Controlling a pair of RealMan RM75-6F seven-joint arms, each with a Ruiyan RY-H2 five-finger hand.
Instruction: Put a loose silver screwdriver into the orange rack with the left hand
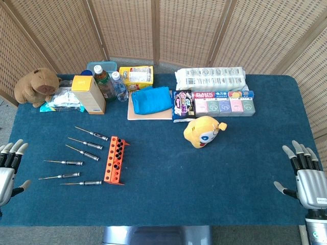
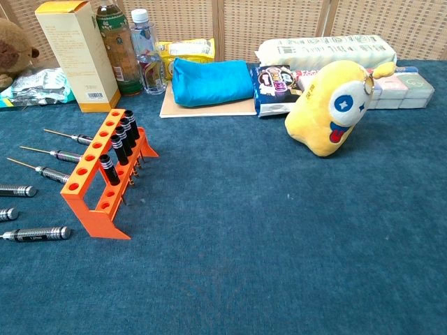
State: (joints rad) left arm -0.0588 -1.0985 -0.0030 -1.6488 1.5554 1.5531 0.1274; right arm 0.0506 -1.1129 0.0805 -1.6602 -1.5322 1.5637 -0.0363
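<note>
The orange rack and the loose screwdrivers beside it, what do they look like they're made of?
The orange rack looks like moulded or printed plastic: uniform matte colour, thin flat legs. The loose screwdrivers look like metal: thin gold-coloured shafts and dark handles with a dull sheen and knurled bands; the handle material is less certain.

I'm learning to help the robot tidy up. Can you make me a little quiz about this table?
1. True or false: the left hand is holding a screwdriver.
2. How many loose screwdrivers lie left of the orange rack?
3. What sits nearest the rack's right side? A) brown plush B) yellow plush toy C) water bottle

Key
1. False; it is open at the table's edge, and so is the right hand.
2. Six.
3. B.
</note>
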